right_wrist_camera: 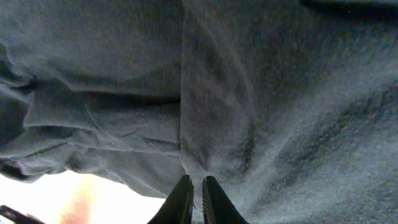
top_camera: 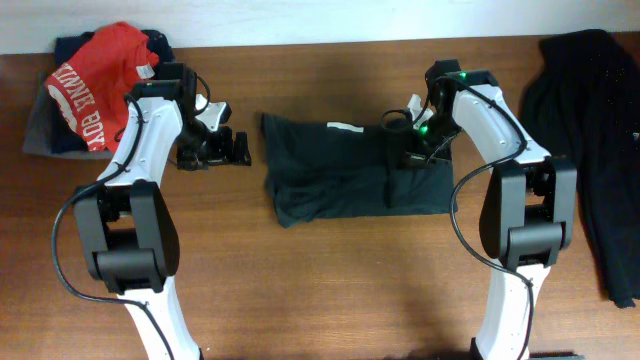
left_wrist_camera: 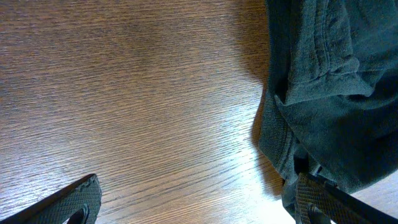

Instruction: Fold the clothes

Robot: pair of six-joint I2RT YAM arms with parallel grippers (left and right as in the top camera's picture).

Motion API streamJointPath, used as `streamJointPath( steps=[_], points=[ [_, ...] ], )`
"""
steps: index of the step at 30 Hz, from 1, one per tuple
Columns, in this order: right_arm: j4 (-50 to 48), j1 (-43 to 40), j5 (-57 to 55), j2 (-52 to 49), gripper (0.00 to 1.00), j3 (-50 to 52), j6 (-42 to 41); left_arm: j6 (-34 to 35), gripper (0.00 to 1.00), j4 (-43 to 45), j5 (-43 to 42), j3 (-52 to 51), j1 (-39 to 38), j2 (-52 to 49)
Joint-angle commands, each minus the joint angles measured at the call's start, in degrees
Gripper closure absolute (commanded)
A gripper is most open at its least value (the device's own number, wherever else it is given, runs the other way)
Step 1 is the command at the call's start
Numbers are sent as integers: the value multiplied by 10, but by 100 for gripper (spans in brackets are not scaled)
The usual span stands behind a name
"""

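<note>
Shirt (top_camera: pixel 345 175): lies folded into a rough rectangle on the table (top_camera: pixel 330 290), between the two grippers, dark side up, with a small white tag at its far edge.

Left gripper (top_camera: pixel 238 150): fingers spread wide, holding nothing. It hovers over bare wood just beside the shirt's edge. In the wrist view one finger (left_wrist_camera: pixel 314 200) overlaps the hem and the other stands clear of the cloth.

Right gripper (right_wrist_camera: pixel 196 190): fingers closed together on a pinch of the shirt, with creases running in to the tips. It sits on the side of the shirt far from the left gripper.

Beyond the left gripper a red tee (top_camera: pixel 100 80) tops a pile. Beyond the right gripper lies a black garment (top_camera: pixel 590 130).
</note>
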State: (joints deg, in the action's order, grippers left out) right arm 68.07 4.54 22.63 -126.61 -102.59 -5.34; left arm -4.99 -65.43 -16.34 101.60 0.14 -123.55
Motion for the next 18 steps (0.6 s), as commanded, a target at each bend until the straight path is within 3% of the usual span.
streamJointPath(
  steps=[1, 6, 16, 18],
  points=[
    [-8, -1, 7, -12, 88, 0, 4, -11, 1, 1, -8, 11, 4, 3],
    [-17, 2, 25, -41, 96, 20, 5, -11, 1, 1, -9, 11, 4, 3],
    [16, 1, 37, -2, 96, -54, 5, -11, 1, 3, -10, 9, 4, 3],
    [57, -9, 9, 14, 61, -115, 6, -11, 1, 6, -30, 5, 4, 3]
  ],
)
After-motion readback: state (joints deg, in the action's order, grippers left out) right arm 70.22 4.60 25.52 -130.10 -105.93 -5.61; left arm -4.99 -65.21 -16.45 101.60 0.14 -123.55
